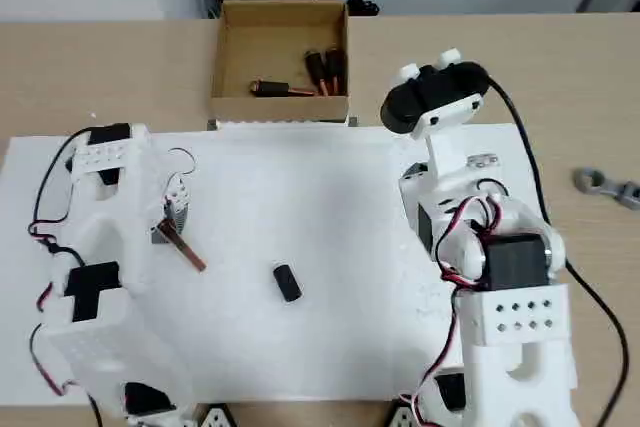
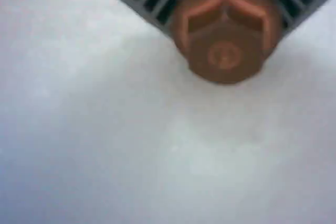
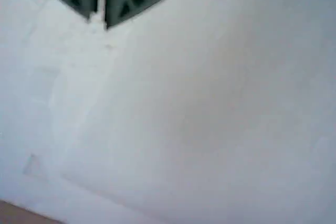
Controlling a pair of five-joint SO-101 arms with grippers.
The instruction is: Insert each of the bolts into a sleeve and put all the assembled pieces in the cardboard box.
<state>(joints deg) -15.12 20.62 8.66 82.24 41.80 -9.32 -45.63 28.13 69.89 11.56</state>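
**A:** Where's the copper hex-head bolt at?

**B:** It's pinched in the left jaws, slanting down toward the white surface. The short black sleeve is lying near it, not touching. The right jaws are pressed together with nothing in them.

**A:** And the brown cardboard box?

**B:** At the far edge, with a few assembled pieces inside.
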